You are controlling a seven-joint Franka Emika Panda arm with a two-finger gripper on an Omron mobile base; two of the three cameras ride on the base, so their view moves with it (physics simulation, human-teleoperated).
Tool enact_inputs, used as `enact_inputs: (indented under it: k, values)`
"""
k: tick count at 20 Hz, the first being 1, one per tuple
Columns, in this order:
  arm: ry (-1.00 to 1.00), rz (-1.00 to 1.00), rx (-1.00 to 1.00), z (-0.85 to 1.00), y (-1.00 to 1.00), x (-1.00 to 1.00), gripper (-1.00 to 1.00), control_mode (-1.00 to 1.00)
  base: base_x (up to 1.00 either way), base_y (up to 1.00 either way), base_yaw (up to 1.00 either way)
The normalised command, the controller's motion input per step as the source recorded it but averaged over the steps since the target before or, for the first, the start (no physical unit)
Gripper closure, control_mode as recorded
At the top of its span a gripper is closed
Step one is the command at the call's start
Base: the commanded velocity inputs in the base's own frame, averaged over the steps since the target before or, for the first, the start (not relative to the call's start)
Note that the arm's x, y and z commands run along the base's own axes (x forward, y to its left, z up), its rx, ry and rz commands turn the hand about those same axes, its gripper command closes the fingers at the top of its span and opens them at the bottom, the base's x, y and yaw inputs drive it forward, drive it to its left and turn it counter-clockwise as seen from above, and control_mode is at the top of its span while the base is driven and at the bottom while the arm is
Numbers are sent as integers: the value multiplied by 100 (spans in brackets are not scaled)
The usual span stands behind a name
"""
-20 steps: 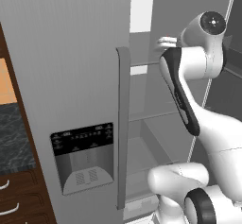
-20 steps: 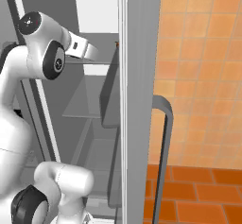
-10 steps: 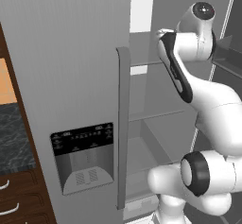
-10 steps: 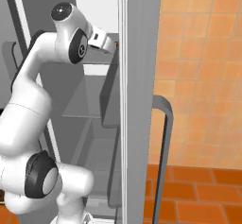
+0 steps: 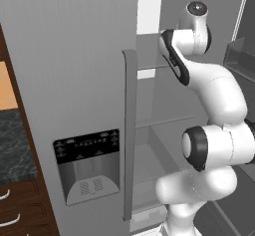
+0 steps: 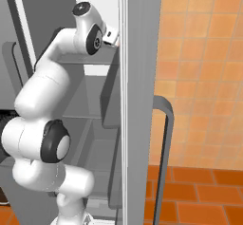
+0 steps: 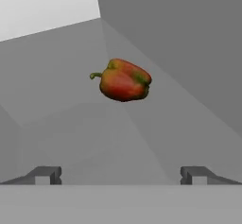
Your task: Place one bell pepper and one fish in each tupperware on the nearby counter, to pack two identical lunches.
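Hand view: pincer spread wide, holding nothing; bell pepper lies ahead.

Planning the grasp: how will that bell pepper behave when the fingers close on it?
The bell pepper looks rounded and lobed, so it may roll or twist if nudged. Its glossy skin could slip. It lies on its side, stem sideways, ahead of the open fingers, so a centred pinch seems safest.

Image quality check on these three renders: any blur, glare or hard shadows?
Hand view: bell pepper sharp, soft highlight on top, no clear cast shadow on the grey fridge walls; open tool crisp. Left base view: flat even light, fridge door without glare, counter texture slightly soft. Right base view: orange tile wall a little blurry, no lens distortion.
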Motion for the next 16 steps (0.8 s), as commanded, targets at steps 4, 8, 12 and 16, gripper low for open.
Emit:
enact_inputs:
  k: [4, 8, 12, 16]
  values:
    - [8, -1, 0, -11, -30, 67, -100, -100, 0, 0, 0]
    - [5, -2, 0, -23, -16, 67, -100, -100, 0, 0, 0]
    - [3, -3, 0, -23, -10, 74, -100, -100, 0, 0, 0]
    - [3, -3, 0, -21, -14, 69, -100, -100, 0, 0, 0]
